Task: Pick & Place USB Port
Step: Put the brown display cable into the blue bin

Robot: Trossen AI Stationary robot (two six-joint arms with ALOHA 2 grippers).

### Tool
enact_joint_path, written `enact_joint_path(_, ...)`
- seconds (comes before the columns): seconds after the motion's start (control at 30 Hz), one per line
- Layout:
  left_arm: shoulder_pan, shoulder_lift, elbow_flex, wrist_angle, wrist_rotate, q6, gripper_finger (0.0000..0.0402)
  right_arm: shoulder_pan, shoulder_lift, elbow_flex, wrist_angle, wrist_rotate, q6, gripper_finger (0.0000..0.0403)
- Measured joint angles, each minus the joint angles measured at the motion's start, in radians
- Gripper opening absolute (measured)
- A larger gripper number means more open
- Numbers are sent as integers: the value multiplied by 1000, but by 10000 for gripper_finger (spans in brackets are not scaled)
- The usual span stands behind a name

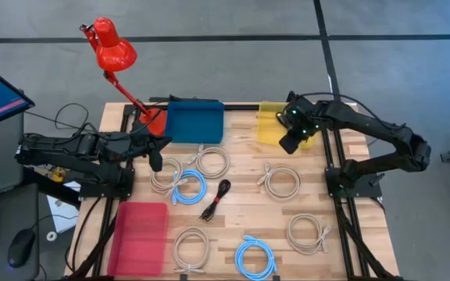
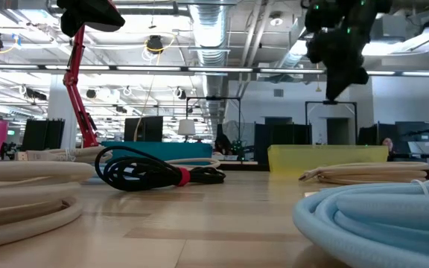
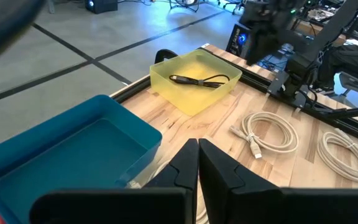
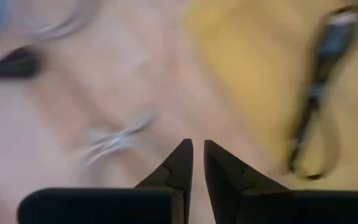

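Right claw narrow, empty, above yellow bin edge; black cable lies inside bin.

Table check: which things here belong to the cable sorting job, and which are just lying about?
In the job:
right gripper
yellow bin, black cable inside
black cable with red tie
blue bin
red bin
white and blue coils on the table

Lying about:
red desk lamp
left gripper, waiting

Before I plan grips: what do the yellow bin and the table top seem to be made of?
Yellow bin: likely thin translucent plastic, glossy; its walls let light through around the black cable inside. Table top: wood, matte, judging by its pale planks with visible grain.
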Motion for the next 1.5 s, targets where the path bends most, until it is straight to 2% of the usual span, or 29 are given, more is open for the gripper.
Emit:
enact_joint_path(0.13,0,0,0,0,0,0,11,56,0,37,-69,-128,8,33)
enact_joint_path(0.3,0,0,0,0,0,0,11,149,0,43,-126,-224,8,33)
enact_joint_path(0.57,0,0,0,0,0,0,11,323,0,43,-163,-293,31,33)
enact_joint_path(0.9,0,0,0,0,0,0,11,508,0,43,-161,-297,147,34)
enact_joint_path(1.03,0,0,0,0,0,0,11,596,12,43,-152,-222,131,48)
enact_joint_path(1.17,0,0,0,0,0,0,11,662,40,45,-125,-121,44,82)
enact_joint_path(1.5,0,0,-1,0,0,0,11,681,198,35,-123,80,-28,224)
